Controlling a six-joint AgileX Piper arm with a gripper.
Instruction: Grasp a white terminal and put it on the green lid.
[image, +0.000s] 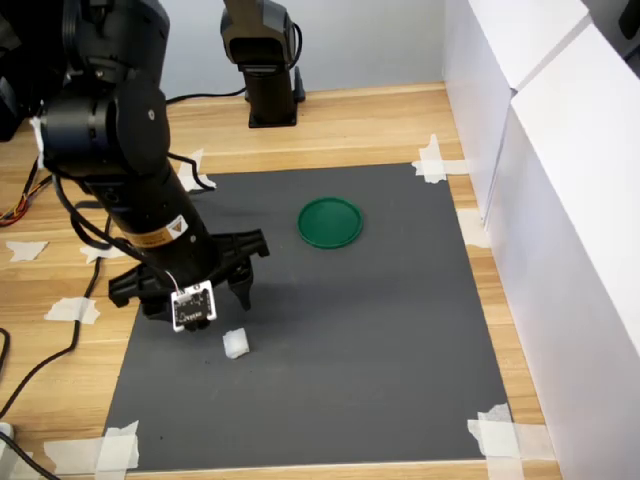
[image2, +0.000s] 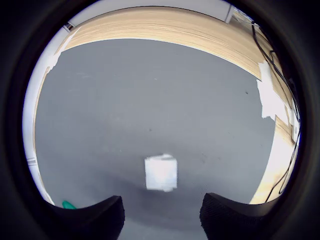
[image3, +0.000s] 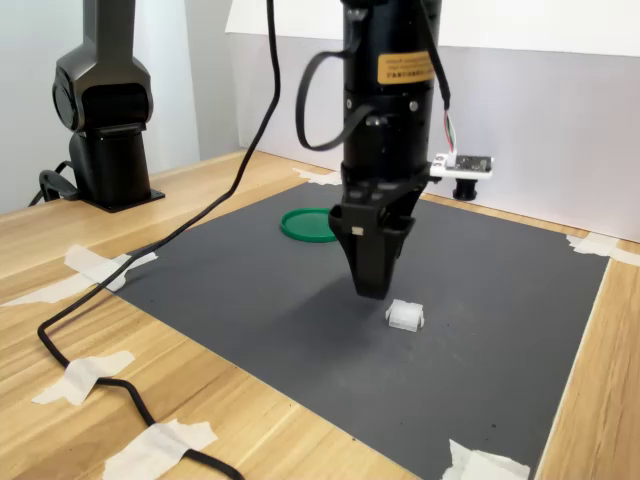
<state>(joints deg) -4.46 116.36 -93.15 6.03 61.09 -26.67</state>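
Observation:
The white terminal (image: 235, 344) (image3: 405, 315) lies on the dark grey mat, a small blocky piece on its own. My gripper (image: 205, 305) (image3: 372, 285) points down and hovers just above the mat, close beside the terminal without touching it. In the wrist view the gripper (image2: 162, 217) is open, its two dark fingertips (image2: 100, 217) wide apart, with the terminal (image2: 161, 172) just beyond the gap between them. The green lid (image: 330, 222) (image3: 308, 225) lies flat and bare farther back on the mat; only a sliver of it (image2: 68, 204) shows in the wrist view.
The grey mat (image: 380, 330) is taped to a wooden table with white tape pieces (image: 433, 160) at its corners. A second black arm base (image: 262, 60) (image3: 105, 110) stands at the back. White panels (image: 560, 200) wall the first exterior view's right. A black cable (image3: 150, 250) crosses the table.

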